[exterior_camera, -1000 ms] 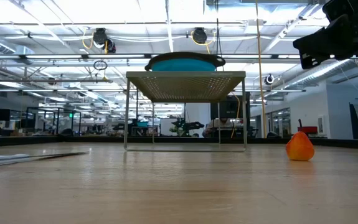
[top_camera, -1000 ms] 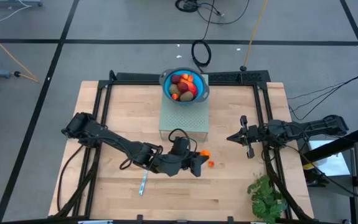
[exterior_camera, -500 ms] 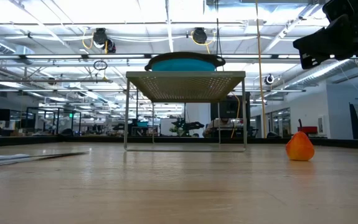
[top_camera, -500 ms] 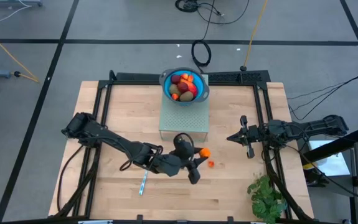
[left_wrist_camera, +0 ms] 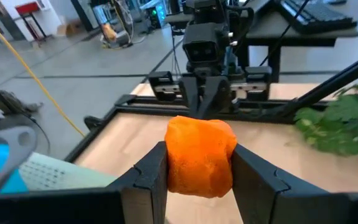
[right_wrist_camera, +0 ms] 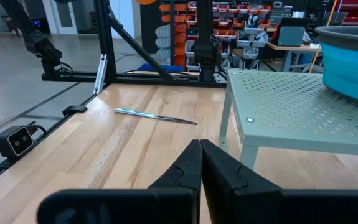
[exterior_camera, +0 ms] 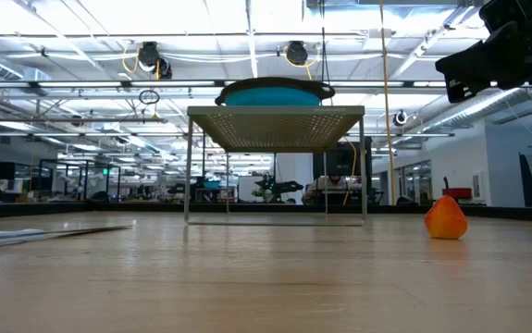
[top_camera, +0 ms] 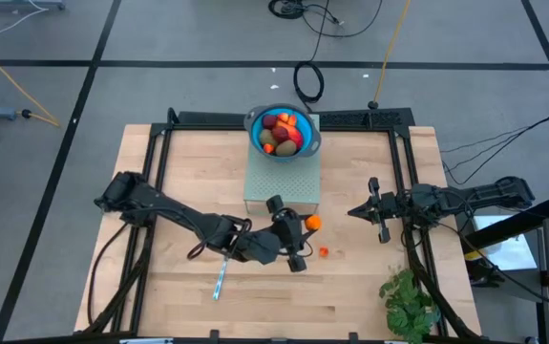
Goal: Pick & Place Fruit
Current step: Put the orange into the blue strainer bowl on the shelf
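At the left of the wooden table (top_camera: 159, 296), a slim silver knife (top_camera: 220, 281) lies flat near the front edge, out of the way of the work. The left arm reaches from the left edge toward the table's middle, and the left gripper (top_camera: 303, 229) pinches a small orange fruit piece (top_camera: 312, 223) between its fingers (left_wrist_camera: 150, 171); the wrist view shows the piece clamped on both sides and lifted clear of the wood, which I judge to be a carry toward the bowl. A second tiny orange-red piece (top_camera: 323, 252) sits on the table just in front of the gripper, probably next to be collected. Behind them, a pale perforated stand (top_camera: 282, 191) rises from the table's middle toward the back edge, and the blue bowl (top_camera: 253, 124) rests on its rear part, already holding several fruit (top_camera: 282, 134) in red, orange and olive tones; raising the bowl likely makes the drop a deliberate lift-and-place. Toward the right edge the right gripper (top_camera: 377, 212) waits with its fingers pressed together, holding nothing. A green leafy plant (top_camera: 410, 301) sits at the front right corner.

The table is light wood planking inside a black frame. Beyond it lies grey flooring crossed by dark lines and loose cables; the low view shows a large open workshop with ceiling lights.
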`<move>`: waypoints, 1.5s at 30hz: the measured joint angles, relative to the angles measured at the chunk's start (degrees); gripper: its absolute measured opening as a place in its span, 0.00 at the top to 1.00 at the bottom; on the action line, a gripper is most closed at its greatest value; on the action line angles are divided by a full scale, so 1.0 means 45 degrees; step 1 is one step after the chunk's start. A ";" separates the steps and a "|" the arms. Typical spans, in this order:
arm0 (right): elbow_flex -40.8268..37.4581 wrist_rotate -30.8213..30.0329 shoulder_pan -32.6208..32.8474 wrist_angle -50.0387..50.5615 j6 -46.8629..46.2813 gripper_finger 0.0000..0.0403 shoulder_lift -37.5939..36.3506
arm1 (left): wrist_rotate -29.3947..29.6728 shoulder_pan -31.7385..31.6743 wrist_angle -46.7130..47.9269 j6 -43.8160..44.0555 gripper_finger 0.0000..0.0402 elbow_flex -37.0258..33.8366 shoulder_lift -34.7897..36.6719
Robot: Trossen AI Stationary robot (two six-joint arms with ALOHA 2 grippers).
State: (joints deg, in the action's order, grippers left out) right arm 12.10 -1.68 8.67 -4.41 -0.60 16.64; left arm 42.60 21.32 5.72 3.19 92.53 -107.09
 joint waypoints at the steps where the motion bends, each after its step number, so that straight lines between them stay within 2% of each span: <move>1: 0.0000 -0.0002 0.0000 0.0001 0.0000 1.00 0.0001 | 0.0001 -0.0047 0.0000 -0.0192 0.66 0.0000 0.0000; 19: 0.0000 0.0001 0.0000 0.0001 0.0000 1.00 0.0000 | 0.0058 -0.0376 -0.0005 -0.0265 0.66 0.0000 0.0000; 29: 0.0000 0.0001 0.0004 0.0001 0.0000 1.00 -0.0004 | 0.2329 -0.0925 -0.0001 0.0295 0.66 0.0000 0.0145; 35: -0.0007 0.0006 0.0002 0.0023 0.0000 1.00 0.0001 | 0.3011 -0.1593 0.0304 0.0800 0.66 0.0010 0.1023; 45: -0.0010 0.0011 0.0000 0.0036 0.0000 1.00 0.0001 | 0.2873 -0.3330 0.1465 0.0790 0.66 0.0015 0.2566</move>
State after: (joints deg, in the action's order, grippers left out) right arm 12.05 -1.63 8.67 -4.25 -0.60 16.64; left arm 55.53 6.33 12.31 6.74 92.60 -95.54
